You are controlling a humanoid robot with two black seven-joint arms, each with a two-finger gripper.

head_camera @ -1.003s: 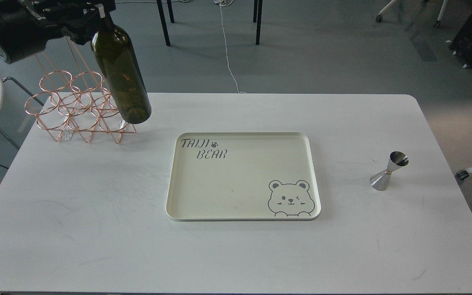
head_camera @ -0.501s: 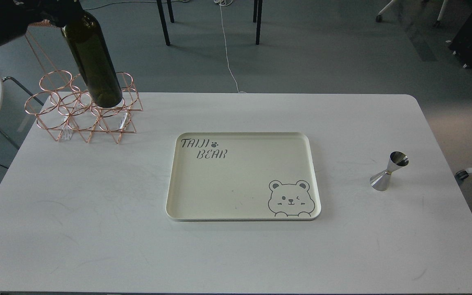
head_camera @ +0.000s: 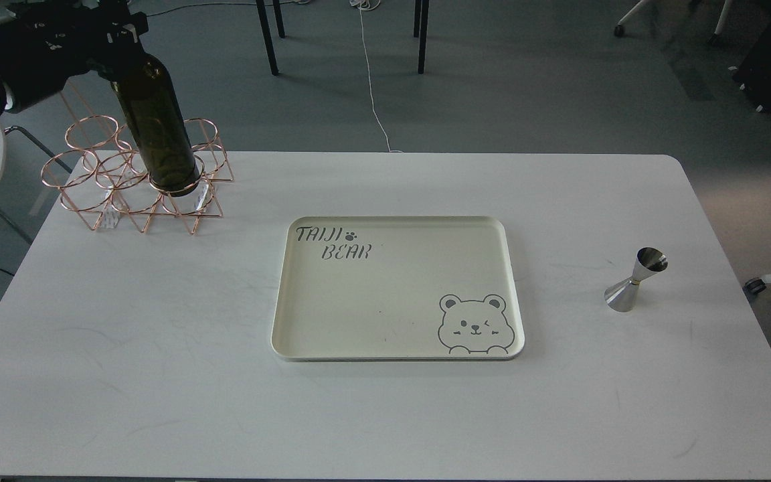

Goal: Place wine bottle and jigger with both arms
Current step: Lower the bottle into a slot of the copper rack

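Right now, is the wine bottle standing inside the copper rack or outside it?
Inside: the wine bottle has its base within a ring of the copper wire rack, leaning slightly, neck at the left gripper.

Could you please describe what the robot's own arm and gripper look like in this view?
Only the left arm shows: bulky matte black housings, a silver joint ring at the frame's edge, a black cable loop and a small blue light. Its gripper is black and angular; the fingers cannot be told apart. The right arm is out of view.
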